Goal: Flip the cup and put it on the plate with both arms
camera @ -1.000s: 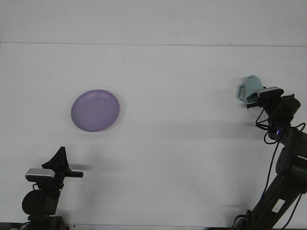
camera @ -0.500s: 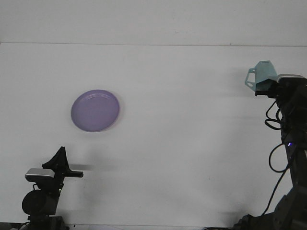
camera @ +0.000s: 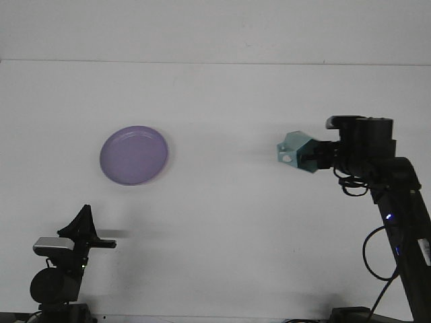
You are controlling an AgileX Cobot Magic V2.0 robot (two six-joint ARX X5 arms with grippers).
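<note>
Teal cup (camera: 295, 152) in right end effector (camera: 311, 159)

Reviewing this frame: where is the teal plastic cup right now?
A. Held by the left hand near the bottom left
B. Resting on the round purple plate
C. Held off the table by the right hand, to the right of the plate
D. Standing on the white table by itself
C: the teal plastic cup sits in the right hand, well right of the round purple plate, which is bare.

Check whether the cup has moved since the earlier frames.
Yes. The teal cup, held in the right hand, has travelled left, closer to the purple plate, which has stayed where it was. It has also dropped lower in the view.
</note>
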